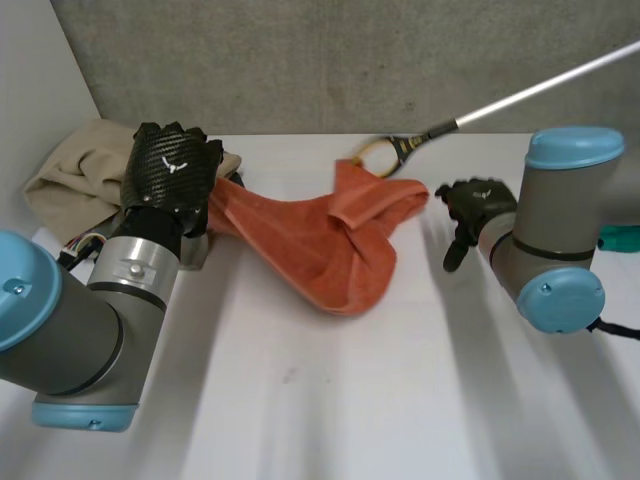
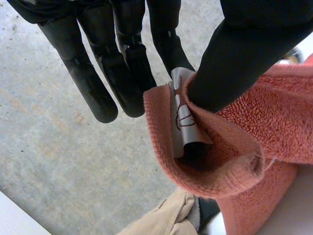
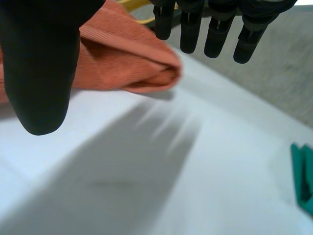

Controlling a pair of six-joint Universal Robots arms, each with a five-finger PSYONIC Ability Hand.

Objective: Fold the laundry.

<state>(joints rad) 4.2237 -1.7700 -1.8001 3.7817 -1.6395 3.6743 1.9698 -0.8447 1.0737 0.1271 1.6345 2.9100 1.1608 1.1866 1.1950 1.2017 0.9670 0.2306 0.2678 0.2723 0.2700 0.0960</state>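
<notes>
While my left hand (image 1: 168,168) has the orange towel (image 1: 325,245) pinched at its left end, I judge the step in hand to be opening the cloth out flat, since nothing is folded yet. In the left wrist view my thumb (image 2: 234,58) presses the hem, right by a grey label (image 2: 182,117), against the nearest of my fingers (image 2: 128,73); the others are straight and free. That grip is narrow, so I should clamp firmly and pull slowly, or the thick hem may slide out. My right hand (image 1: 475,212) hangs just right of the towel with its fingers relaxed and nothing in it. It should take the rolled right corner, then draw away to the right so the cloth spreads over the white table (image 1: 330,400). The towel lies at the middle of the table, towards the far side, between my two hands. Its left end is lifted to my left hand, its middle sags in a crumpled heap, and its right end is doubled over itself. It is looped terry and looks soft and heavy. A beige cloth (image 1: 75,165) sits far left, right behind my left hand.
</notes>
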